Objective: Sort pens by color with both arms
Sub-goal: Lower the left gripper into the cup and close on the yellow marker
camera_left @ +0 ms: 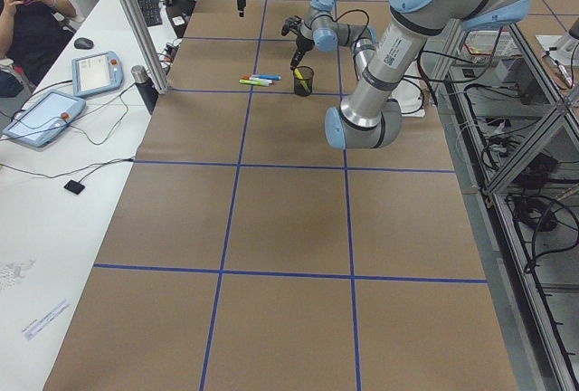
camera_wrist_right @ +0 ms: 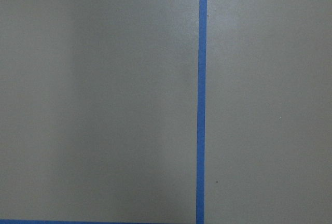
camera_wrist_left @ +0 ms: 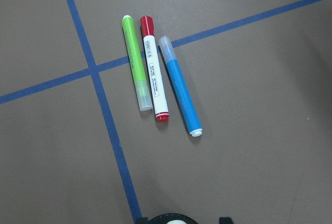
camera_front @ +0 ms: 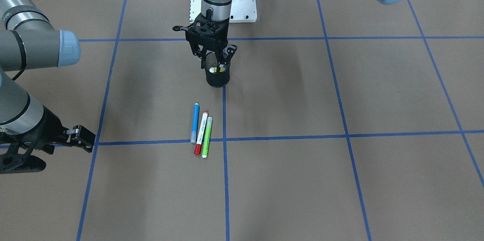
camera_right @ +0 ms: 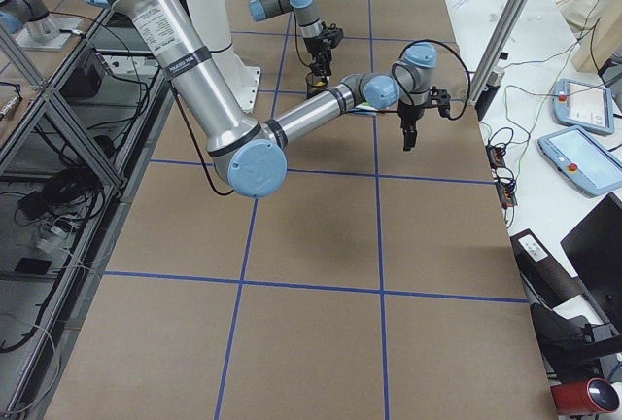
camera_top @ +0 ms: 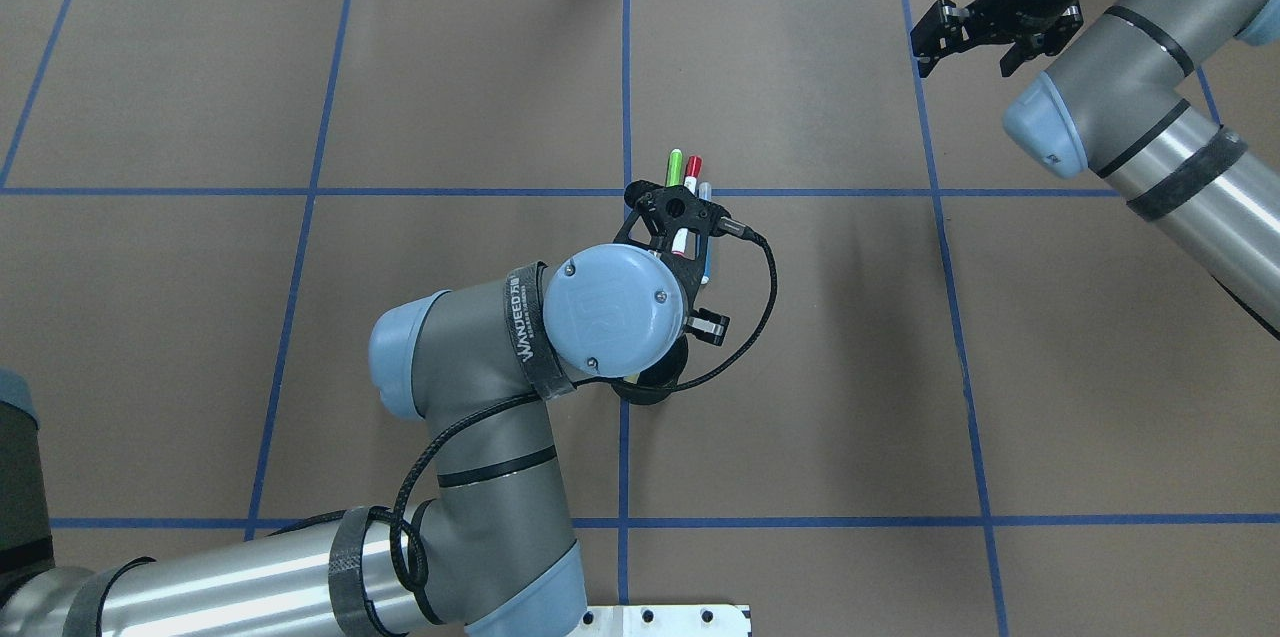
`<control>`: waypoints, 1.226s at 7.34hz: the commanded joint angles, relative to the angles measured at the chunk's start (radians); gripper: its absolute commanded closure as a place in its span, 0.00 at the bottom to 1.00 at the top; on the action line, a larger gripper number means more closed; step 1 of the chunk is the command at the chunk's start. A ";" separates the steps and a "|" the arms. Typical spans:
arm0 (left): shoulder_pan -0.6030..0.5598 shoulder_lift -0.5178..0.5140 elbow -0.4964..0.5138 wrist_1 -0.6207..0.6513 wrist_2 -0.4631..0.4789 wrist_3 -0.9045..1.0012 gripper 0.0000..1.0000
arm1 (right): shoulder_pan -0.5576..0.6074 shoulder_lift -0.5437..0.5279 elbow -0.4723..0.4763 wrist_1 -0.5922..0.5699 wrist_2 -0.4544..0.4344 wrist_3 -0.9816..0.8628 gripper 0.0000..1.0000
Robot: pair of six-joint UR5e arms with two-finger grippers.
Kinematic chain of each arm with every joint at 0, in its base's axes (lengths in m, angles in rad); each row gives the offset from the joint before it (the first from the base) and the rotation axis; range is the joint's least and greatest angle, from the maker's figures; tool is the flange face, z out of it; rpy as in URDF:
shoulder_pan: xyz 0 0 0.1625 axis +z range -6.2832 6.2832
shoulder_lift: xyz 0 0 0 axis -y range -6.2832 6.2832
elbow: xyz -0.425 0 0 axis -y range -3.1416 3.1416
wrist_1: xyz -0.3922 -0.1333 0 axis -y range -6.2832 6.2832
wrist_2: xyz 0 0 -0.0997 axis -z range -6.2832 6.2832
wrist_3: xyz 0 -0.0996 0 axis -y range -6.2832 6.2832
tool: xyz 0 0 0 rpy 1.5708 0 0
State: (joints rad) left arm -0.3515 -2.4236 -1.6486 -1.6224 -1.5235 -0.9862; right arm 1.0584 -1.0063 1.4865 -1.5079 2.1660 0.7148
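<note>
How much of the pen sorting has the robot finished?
Looks done: blue pen, red-capped pen and green pen lie side by side. In hand: the left gripper hangs over the black cup with the yellow pen inside; jaws' grip unclear. Left: placing that one. The right gripper is open, empty.

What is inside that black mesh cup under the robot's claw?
The top end of a yellow pen shows inside the black mesh cup. The left gripper hangs over the cup's mouth and covers the rest of the inside.
</note>
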 commanded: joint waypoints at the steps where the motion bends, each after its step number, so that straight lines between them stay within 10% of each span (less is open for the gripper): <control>1: -0.001 0.000 0.004 -0.001 0.000 0.006 0.52 | 0.000 0.000 0.000 0.000 0.000 0.000 0.02; 9: -0.003 0.000 0.018 -0.005 0.008 0.008 0.64 | 0.000 0.002 0.000 0.000 0.000 0.000 0.02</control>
State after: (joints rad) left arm -0.3543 -2.4250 -1.6300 -1.6276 -1.5156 -0.9787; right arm 1.0585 -1.0048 1.4864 -1.5079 2.1660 0.7148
